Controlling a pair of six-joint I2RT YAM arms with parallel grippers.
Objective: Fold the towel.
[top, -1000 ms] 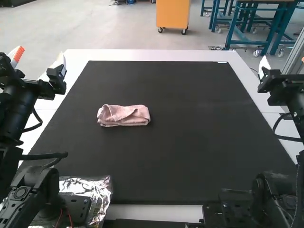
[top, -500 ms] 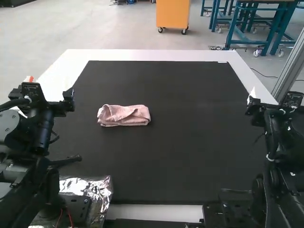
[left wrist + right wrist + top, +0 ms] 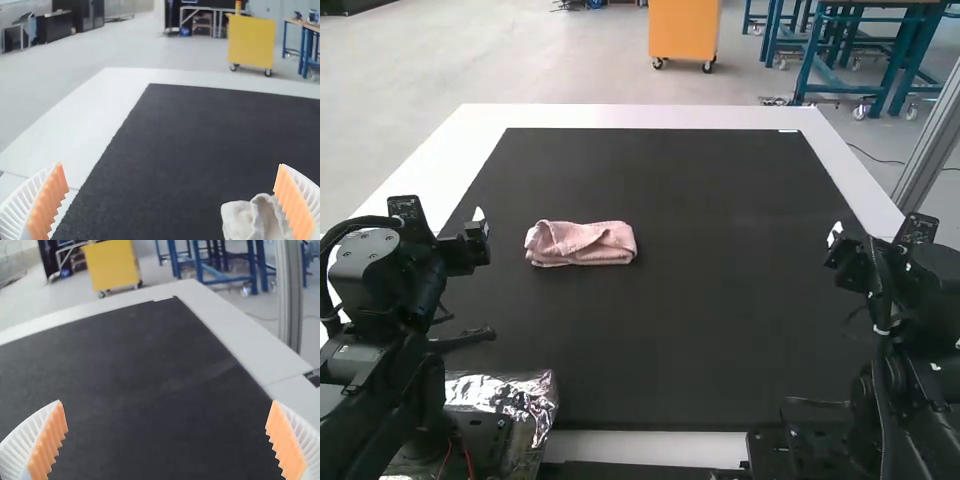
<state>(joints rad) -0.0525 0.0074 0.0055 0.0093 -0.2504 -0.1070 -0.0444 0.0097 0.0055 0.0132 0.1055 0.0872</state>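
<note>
Towel (image 3: 580, 243): lay folded in the high view, right of the left claw (image 3: 465, 248).
Left claw: gaped wide; in its wrist view, revealed orange pads (image 3: 49, 205).
Right claw (image 3: 845, 252): stood open, well apart from the towel.

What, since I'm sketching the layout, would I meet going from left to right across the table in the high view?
The left arm → the pink towel, lying on the dark mat → the right arm.
</note>
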